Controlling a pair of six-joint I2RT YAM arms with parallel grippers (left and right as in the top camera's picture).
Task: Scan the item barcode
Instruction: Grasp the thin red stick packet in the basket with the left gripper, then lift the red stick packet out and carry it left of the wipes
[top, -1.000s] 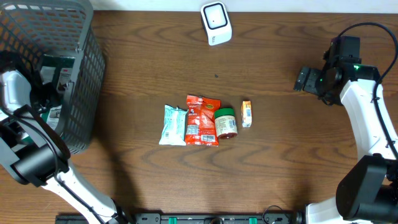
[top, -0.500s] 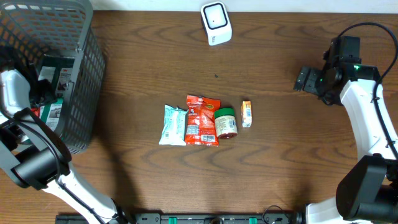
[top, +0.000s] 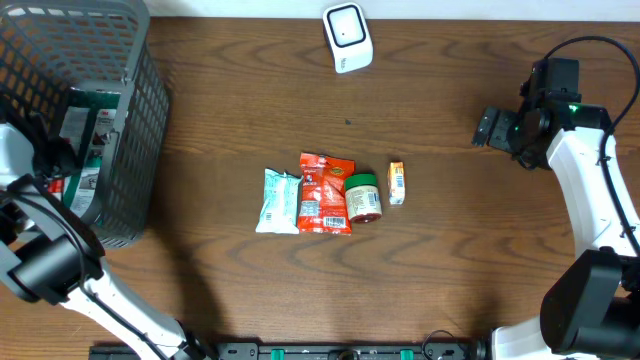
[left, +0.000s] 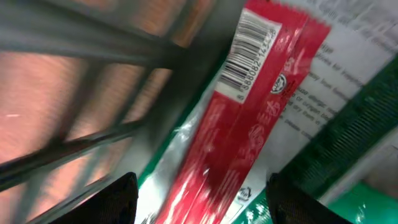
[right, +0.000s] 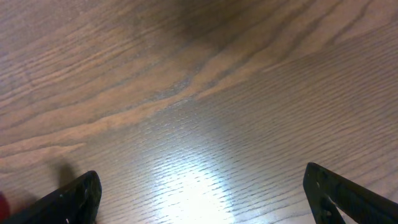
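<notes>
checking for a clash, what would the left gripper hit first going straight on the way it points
The left gripper would likely meet the red packet first, lying in the basket straight ahead; depth is unclear.

I have a dark brown wooden table (top: 450, 270) under me, its grain running in long waves. My right wrist view sees nothing but that wood, with a bright patch of glare on it. At my far left a grey mesh basket (top: 140, 120) stands upright on the table's corner.

Near the middle of the table, four goods lie in a close row:
- a pale blue-green pouch (top: 277, 200)
- a red packet (top: 325, 193) touching the pouch
- a jar with a green lid (top: 362, 196) against the packet
- a small orange-and-white box (top: 397, 184) just beside the jar

A tiny dark speck (top: 348, 122) marks the wood beyond the row. A black rail (top: 330, 351) runs along the near edge.
</notes>
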